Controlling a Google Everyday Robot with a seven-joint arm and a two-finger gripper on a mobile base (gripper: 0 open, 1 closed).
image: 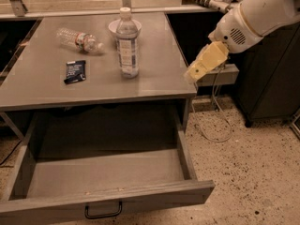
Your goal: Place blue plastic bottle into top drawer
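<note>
The blue plastic bottle (127,45) stands upright on the grey table top (154,78), clear with a white cap and a pale label. The top drawer (108,172) is pulled wide open below the table top and holds nothing; its black handle (103,213) is on the front. My gripper (194,74), cream-coloured, hangs at the table's right edge. It is to the right of the bottle, apart from it and holding nothing.
A clear bottle with a red-marked label (79,40) lies on its side at the back left. A small dark packet (75,71) lies left of the upright bottle. A white bowl (112,28) sits behind it. A dark cabinet (272,83) and cables (213,125) stand at the right.
</note>
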